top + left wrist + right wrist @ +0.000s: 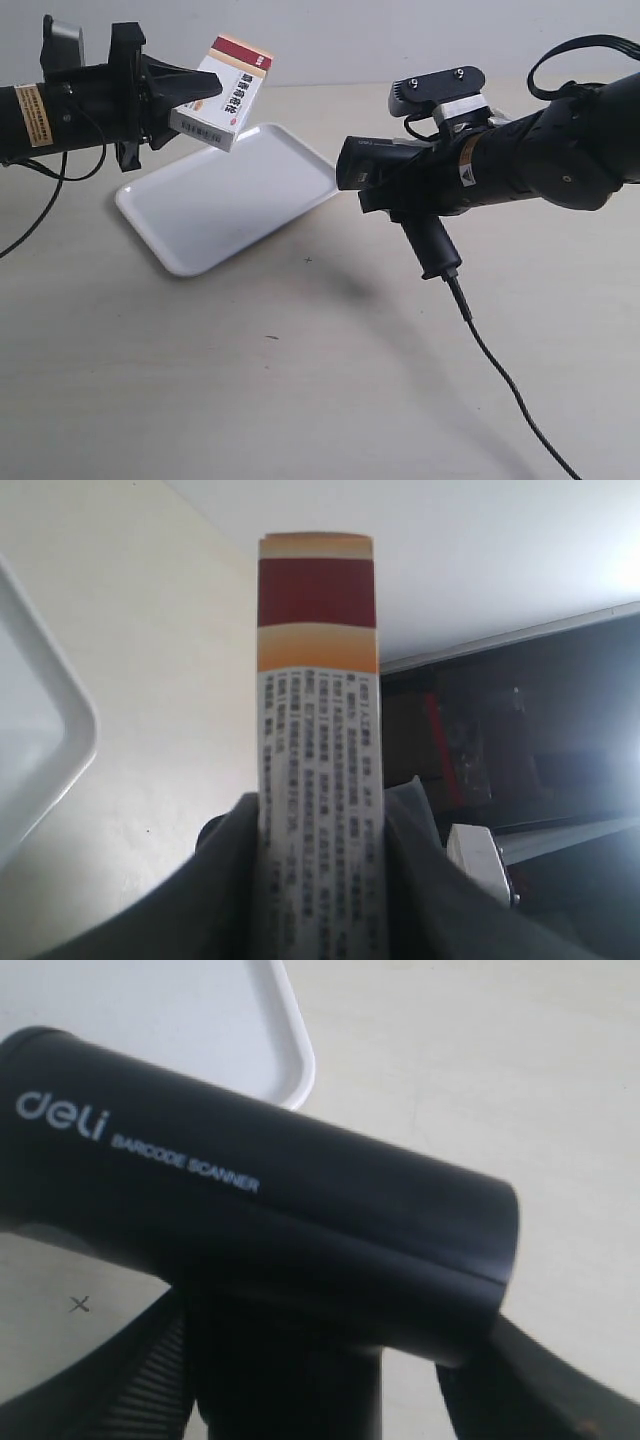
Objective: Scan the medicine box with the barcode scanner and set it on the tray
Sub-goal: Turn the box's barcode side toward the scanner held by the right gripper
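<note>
While the left jaws are closed partway on the medicine box (318, 680), pinching its broad faces, the carton is raised clear of the tabletop (300, 400), its red-and-tan end uppermost, near the far corner of the tray (230, 205). The right jaws stand wide and appear to clamp the barcode scanner (260, 1210) at the top of its handle, though the scanner hides most of the contact. Its head points left toward the box; its handle hangs down, and a thin cable (510, 385) trails to the near right.
</note>
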Available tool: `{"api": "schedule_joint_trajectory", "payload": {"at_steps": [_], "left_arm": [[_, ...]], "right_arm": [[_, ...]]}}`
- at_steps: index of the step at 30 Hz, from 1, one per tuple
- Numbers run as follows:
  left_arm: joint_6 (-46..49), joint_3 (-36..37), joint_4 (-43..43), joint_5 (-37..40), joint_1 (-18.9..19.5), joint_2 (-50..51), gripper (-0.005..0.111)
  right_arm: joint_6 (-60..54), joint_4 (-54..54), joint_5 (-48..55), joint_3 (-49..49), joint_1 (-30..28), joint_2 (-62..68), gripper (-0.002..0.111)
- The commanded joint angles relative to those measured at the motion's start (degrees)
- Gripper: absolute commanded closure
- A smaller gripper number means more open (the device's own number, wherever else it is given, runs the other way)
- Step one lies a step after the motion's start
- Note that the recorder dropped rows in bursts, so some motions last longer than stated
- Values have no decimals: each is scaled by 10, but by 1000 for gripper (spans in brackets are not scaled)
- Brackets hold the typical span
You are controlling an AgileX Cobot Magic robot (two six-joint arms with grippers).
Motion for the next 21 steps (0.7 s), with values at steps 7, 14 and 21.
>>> {"api": "schedule_joint_trajectory", "payload": {"at_steps": [7, 14, 21], "left_arm": [[-42, 4, -18, -10, 1, 0, 107], [-60, 35, -55, -9, 2, 0, 107], [-52, 45, -109, 19, 2, 0, 107]], "right_arm": [[-21, -4, -43, -1, 0, 3, 108], [-26, -4, 19, -52, 0, -2, 108], [-22, 1, 40, -51, 7, -2, 108]]}}
